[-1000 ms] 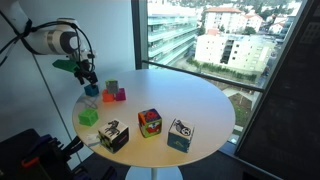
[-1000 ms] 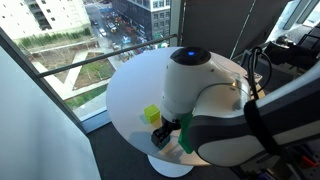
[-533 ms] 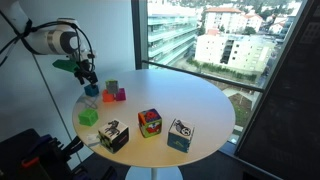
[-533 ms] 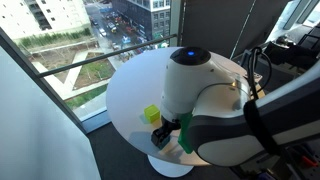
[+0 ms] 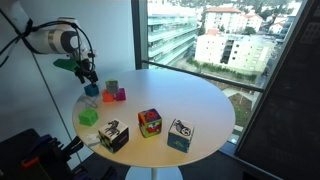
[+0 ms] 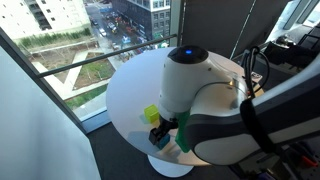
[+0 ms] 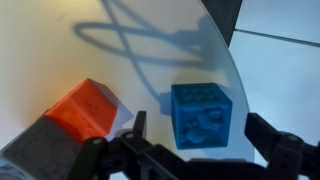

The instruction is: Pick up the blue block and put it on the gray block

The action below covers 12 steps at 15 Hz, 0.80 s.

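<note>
We start with the round white tabletop (image 5: 190,100), where the arm (image 5: 55,40) reaches over one edge in an exterior view. Its gripper (image 5: 88,77) hangs with jaws spread wide, pinching nothing. In the wrist view the blue block (image 7: 203,115) sits on the tabletop close to the rim, in line with the gap between the fingers. The gray block (image 5: 111,86) stands near, bare on top. We judge nothing is done yet: grasping, lifting and stacking all remain.

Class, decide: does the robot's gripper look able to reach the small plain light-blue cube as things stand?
Probably yes: the open gripper hangs above the small plain light-blue cube, and the wrist view shows nothing between its fingers and the cube.
</note>
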Each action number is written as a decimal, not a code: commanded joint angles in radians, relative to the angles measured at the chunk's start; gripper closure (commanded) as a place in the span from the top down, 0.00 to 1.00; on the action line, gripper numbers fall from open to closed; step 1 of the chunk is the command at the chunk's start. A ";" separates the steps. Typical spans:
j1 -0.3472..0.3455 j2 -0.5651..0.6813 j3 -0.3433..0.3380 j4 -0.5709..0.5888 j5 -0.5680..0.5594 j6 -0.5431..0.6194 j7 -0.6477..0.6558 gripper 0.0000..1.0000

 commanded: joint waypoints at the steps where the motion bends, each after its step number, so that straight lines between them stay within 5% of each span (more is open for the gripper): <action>1: 0.028 0.027 -0.026 0.032 -0.027 0.015 0.045 1.00; 12: 0.097 0.084 -0.094 0.062 -0.043 0.082 0.063 1.00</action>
